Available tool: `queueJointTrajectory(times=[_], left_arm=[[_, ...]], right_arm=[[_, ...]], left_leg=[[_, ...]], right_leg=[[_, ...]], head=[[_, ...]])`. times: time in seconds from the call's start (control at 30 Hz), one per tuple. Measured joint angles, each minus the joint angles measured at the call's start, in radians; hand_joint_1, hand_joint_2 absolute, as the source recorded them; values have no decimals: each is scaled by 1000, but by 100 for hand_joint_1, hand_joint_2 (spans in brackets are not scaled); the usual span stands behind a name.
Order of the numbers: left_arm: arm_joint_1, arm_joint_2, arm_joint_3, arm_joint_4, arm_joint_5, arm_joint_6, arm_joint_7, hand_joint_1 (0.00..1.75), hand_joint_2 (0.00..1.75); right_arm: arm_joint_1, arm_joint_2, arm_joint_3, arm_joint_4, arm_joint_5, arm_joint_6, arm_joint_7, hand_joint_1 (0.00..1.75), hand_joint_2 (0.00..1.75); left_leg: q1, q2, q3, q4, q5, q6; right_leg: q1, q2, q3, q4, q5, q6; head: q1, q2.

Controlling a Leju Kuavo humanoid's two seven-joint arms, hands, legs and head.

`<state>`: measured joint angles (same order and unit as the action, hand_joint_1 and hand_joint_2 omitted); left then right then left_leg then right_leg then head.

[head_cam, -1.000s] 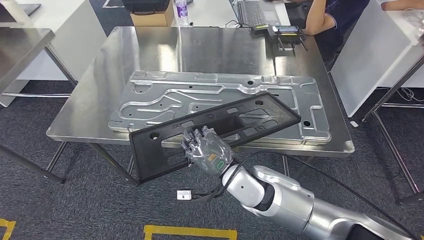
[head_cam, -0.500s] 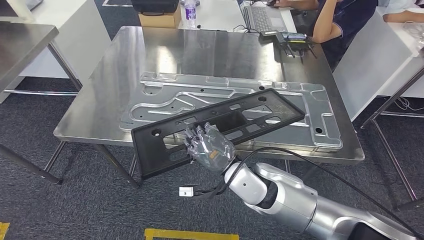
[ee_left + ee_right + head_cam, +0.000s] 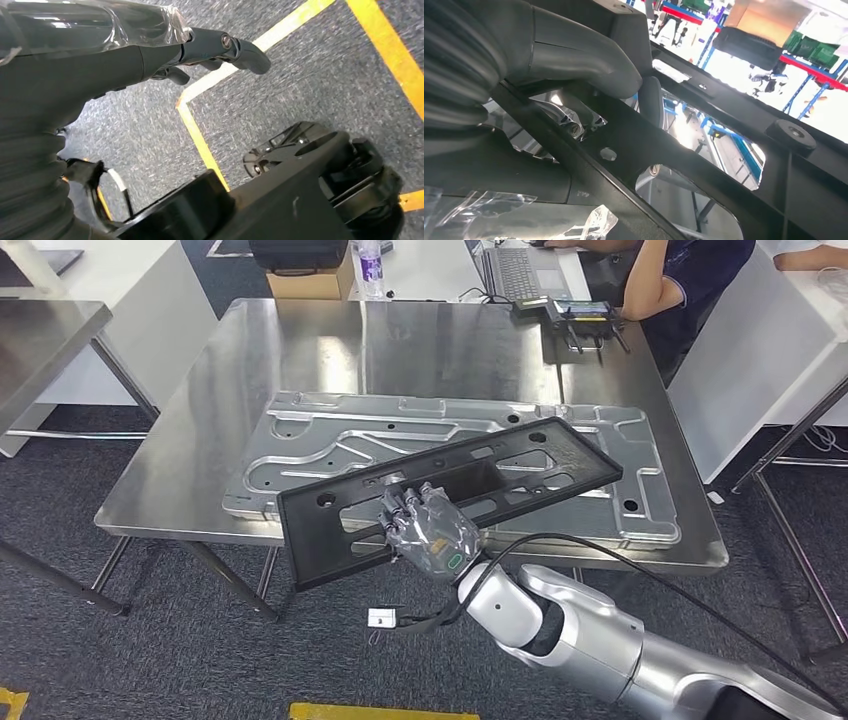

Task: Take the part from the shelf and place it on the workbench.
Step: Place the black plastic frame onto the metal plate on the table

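My right robot hand (image 3: pixel 428 530) grasps the long black perforated plastic panel (image 3: pixel 450 485) mid-length, over the steel surface's (image 3: pixel 300 350) near edge; stiff, light, likely tip-prone. Left robot hand (image 3: pixel 220 47) hangs released.

floor: dark grey carpet (image 3: pixel 150 640), yellow tape lines (image 3: pixel 200 140) | furniture: steel table (image 3: pixel 300 340), white desks (image 3: pixel 430 265)
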<state>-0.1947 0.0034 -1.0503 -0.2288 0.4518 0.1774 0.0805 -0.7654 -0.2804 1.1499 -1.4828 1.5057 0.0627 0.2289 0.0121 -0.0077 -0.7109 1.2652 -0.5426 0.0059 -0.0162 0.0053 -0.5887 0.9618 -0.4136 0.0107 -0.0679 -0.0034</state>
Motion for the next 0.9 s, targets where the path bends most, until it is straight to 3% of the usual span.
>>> queueJointTrajectory(times=[0.03,0.1,0.17,0.27,0.33,0.37,0.43,0.47,0.5,0.53,0.6,0.67,0.8,0.83,0.9], left_arm=[[-2,0,0,0,-2,-1,0,0,175],[1,0,0,0,-4,-2,1,0,175],[3,0,0,0,-4,-3,2,0,175],[5,0,0,0,-5,-4,3,0,175],[5,0,0,0,-8,-4,3,0,175],[5,0,0,0,-10,-4,3,0,175],[5,0,0,0,-15,-4,3,0,175],[5,0,0,0,-16,-4,3,0,175],[6,0,0,0,-17,-5,3,0,175],[6,0,0,0,-18,-5,3,0,175],[6,-1,0,0,-18,-5,3,0,175],[5,-1,0,0,-18,-5,3,0,175],[6,-1,0,0,-18,-5,3,0,175],[5,-1,0,0,-18,-5,3,0,175],[5,-1,0,0,-17,-5,3,0,175]], right_arm=[[1,-1,0,0,0,0,0,175,175],[2,-1,0,0,0,0,1,175,175],[1,-2,-1,-1,0,0,2,175,175],[2,-2,-1,-1,-1,-2,4,175,175],[3,-3,-3,-2,-2,-5,6,175,175],[3,-3,-4,-2,-2,-7,7,175,175],[6,-3,-5,-2,-2,-10,10,175,175],[10,-3,-5,-1,-2,-11,10,175,175],[13,-3,-5,0,-2,-13,10,175,175],[15,-4,-5,0,-2,-13,11,175,175],[17,-4,-6,1,-2,-15,11,175,175],[16,-4,-7,1,-2,-16,11,175,175],[15,-5,-9,0,-2,-18,11,175,175],[14,-5,-10,0,-2,-18,11,175,175],[13,-5,-14,0,-2,-18,11,175,175]], left_leg=[[3,1,12,-36,30,-3],[6,3,76,-182,108,-4],[3,4,124,-287,143,3],[-2,1,132,-305,138,21],[1,-1,141,-311,138,36],[2,-1,148,-313,137,42],[-1,-1,156,-313,131,52],[-2,-2,160,-313,128,54],[-3,-3,164,-313,124,55],[-3,-4,169,-313,120,55],[-4,-8,181,-312,110,50],[-8,-10,186,-311,100,40],[-7,-9,184,-307,86,21],[-5,-7,173,-284,72,16],[-2,-4,115,-170,21,6]], right_leg=[[-1,0,5,0,-3,2],[-3,3,17,0,-11,9],[-1,5,22,0,-17,20],[-1,3,23,-2,-22,36],[-3,0,11,36,-46,45],[-4,0,-12,88,-71,47],[-4,-1,-87,235,-127,49],[-3,-1,-122,290,-138,49],[-4,-1,-141,310,-131,49],[-4,-1,-139,286,-102,47],[-3,-1,-86,146,-20,42],[0,0,-35,31,22,36],[4,1,-23,4,17,19],[2,1,-21,2,17,14],[0,-1,-16,1,13,6]], head=[[0,0],[0,0],[0,0],[1,0],[2,0],[3,0],[4,0],[5,0],[5,0],[5,0],[5,0],[5,0],[4,0],[4,0],[2,0]])
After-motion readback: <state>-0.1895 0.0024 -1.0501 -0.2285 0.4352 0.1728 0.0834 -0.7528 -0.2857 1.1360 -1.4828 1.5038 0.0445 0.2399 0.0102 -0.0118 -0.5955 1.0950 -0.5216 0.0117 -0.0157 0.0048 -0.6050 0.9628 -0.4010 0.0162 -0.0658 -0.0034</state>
